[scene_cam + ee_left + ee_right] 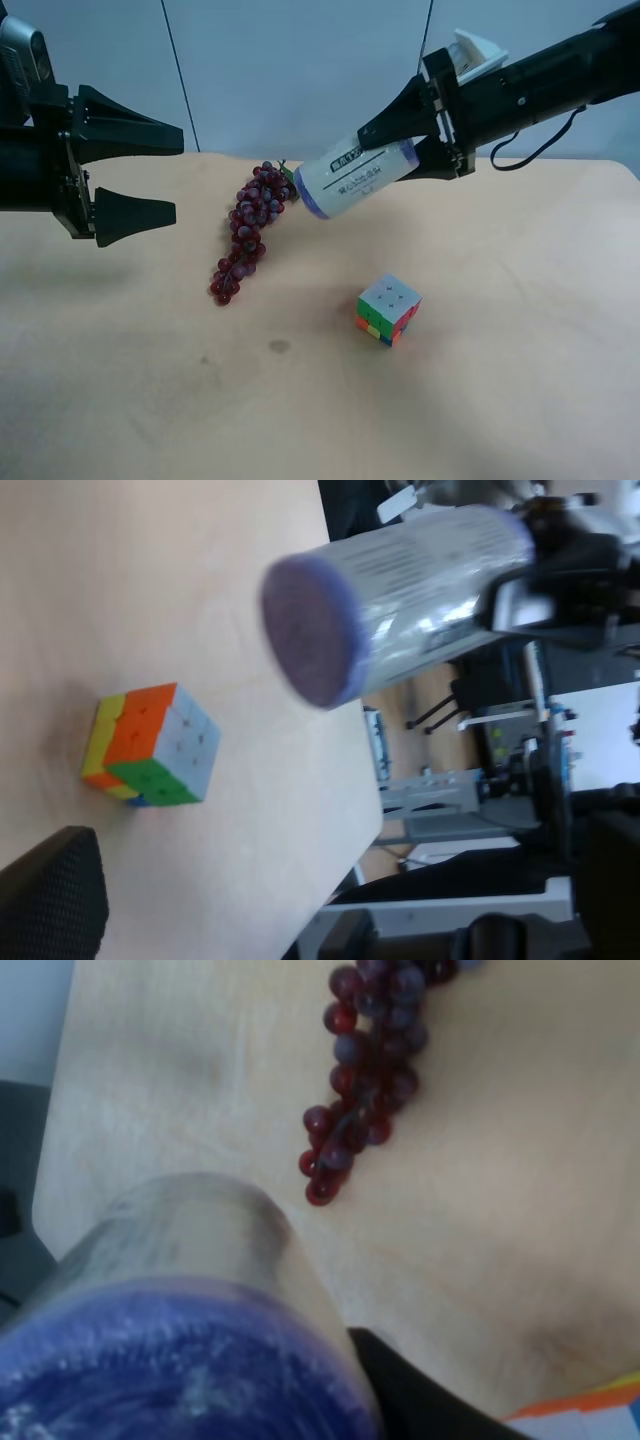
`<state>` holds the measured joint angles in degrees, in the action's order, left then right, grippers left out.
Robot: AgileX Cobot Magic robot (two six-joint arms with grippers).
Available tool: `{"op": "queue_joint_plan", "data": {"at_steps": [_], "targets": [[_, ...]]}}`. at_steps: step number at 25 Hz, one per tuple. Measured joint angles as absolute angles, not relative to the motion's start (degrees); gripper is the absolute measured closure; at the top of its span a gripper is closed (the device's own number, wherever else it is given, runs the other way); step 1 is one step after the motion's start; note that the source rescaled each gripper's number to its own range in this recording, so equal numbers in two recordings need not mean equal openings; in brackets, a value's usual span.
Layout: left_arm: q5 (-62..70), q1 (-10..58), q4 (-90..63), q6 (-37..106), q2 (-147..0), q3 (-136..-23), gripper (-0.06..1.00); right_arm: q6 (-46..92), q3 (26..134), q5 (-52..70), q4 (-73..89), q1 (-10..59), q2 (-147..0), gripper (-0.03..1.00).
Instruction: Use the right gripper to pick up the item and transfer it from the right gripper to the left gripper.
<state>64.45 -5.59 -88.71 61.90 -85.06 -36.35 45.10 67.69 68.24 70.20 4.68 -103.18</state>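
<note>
Bearing unreadable print, roll of plastic bags sits in right end effector (392, 155).

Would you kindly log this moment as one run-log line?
stage: pre-handover | right gripper: shut on roll, aloft, tilted | left gripper: open, clear of roll | grapes, cube: on table

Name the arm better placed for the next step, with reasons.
Left. The right gripper holds the roll in the air, free end toward the left gripper, which is open and empty. It probably only needs to advance.

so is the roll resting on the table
No, the right gripper holds the roll in its jaws, clear above the table.
</note>
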Motion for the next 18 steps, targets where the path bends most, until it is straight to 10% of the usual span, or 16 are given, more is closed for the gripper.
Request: {"op": "queue_joint_plan", "data": {"at_steps": [18], "targets": [[68.9,-5.4,-92.1,67.4,-102.6,-42.6,0.21,47.8,67.7,68.0,76.5,7.3,-108.7,0.96]]}}
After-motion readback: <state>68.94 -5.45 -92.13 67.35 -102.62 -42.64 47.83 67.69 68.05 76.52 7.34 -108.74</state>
